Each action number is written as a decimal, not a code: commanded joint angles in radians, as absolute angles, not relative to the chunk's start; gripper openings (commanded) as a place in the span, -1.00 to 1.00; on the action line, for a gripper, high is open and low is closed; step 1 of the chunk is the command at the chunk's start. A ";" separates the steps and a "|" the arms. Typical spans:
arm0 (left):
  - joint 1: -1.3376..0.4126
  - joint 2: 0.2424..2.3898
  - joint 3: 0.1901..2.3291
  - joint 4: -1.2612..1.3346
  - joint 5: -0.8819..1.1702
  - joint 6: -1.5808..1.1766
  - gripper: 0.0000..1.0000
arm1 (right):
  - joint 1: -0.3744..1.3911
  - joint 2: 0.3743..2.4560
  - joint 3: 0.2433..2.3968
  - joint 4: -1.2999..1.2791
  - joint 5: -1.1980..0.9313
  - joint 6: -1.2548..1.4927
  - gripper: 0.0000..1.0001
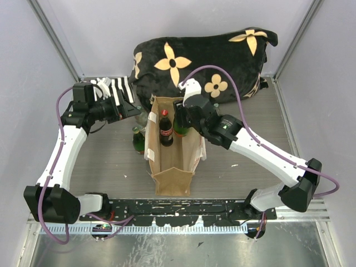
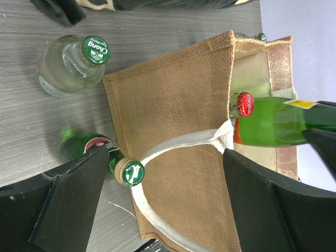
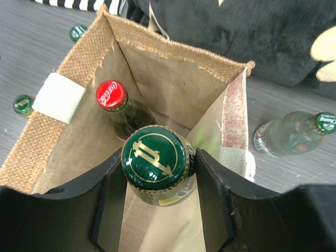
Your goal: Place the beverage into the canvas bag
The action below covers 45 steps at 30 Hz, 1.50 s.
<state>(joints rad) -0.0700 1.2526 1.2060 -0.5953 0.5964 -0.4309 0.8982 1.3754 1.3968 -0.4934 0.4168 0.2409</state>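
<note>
**Grey table, one bag, five bottles**

Grey wood-grain table (image 1: 111,161) carries one black cushion (image 1: 206,55) with tan flowers at the back. In front of it one canvas bag (image 1: 172,181) stands upright with its mouth open. Two arms flank the bag. The right gripper (image 3: 160,157) pinches the neck of a green bottle (image 2: 273,123), which is upright inside the bag's mouth; whether it touches the bottom cannot be told. The left gripper (image 2: 165,168) hovers left of the bag, fingers spread wide and empty. Bottles number five. Two are inside the bag: the held one and a red-capped cola bottle (image 3: 111,94) beside it. Three stand outside: a second green bottle (image 2: 84,147) and a clear bottle (image 2: 68,65) to the left, and another clear one (image 3: 289,136) to the right.
</note>
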 commanded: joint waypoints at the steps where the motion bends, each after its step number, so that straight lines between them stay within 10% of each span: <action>1: -0.066 1.261 1.207 -0.572 0.616 -0.425 0.93 | 0.905 1.367 1.389 -0.255 0.425 0.262 -0.98; 45: -0.067 1.258 1.201 -0.580 0.614 -0.420 0.93 | 0.864 1.483 1.048 -0.032 0.375 0.291 -0.98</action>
